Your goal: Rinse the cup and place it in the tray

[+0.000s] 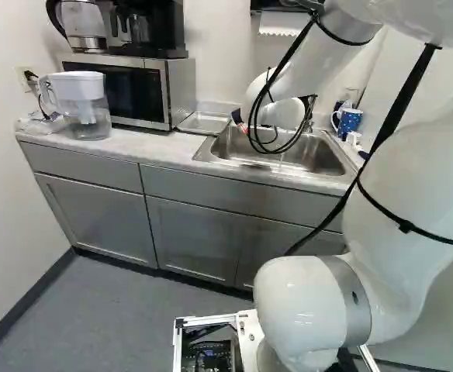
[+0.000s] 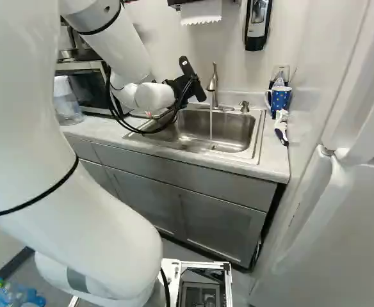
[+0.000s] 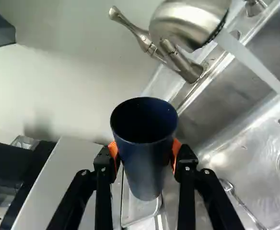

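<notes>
The dark blue cup [image 3: 145, 167] is in my claw [image 3: 145, 152], pinched from two sides by the orange pads [image 3: 176, 151], its mouth open towards my wrist camera; I can't tell whether its inside is wet. Ahead of my claw stands the faucet [image 3: 187, 24], and its running water [image 2: 211, 123] falls to the right of my claw, clear of the cup, into the sink [image 2: 238, 133]. I judge rinsing to be the step in hand: I should ease right, keeping the cup below the faucet head, until the stream enters the mouth rather than striking the rim or my pads. A slow turn of the wrist would wash the inner wall; then I'd tip the cup over the basin so it drains away from my joints. Its smooth, tapered side may slip when wet, so I want a steady squeeze without crushing, and no knock against the spout. Down in the basin to my right lies a metal utensil [image 3: 243, 206], worth clearing if I dip low. The metal tray [image 1: 203, 122] waits below and to the left of my claw, for after the draining.
</notes>
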You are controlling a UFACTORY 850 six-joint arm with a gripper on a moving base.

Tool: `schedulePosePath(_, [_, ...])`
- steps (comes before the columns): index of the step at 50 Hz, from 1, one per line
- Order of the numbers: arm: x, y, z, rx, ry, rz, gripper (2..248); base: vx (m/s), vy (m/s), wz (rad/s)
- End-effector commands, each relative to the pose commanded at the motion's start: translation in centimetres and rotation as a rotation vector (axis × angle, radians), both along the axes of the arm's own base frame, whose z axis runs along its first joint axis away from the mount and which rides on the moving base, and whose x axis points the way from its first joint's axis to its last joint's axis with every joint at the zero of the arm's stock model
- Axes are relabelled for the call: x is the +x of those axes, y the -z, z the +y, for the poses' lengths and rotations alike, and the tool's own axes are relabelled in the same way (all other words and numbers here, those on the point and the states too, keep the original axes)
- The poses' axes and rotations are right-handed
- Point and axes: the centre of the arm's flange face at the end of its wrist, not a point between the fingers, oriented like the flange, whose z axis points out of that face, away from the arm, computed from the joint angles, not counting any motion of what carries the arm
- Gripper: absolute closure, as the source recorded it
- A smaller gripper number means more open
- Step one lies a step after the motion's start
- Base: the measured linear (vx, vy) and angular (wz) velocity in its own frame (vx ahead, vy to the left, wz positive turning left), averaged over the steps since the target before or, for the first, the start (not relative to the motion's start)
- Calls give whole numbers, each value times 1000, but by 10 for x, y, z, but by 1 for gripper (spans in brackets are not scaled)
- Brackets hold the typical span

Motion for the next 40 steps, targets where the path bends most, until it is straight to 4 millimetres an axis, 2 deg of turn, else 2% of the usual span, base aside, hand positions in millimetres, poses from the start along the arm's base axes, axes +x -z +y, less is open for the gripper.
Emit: schedulePosePath(40, [0, 0, 0, -409, -95, 31, 127, 0, 0, 0])
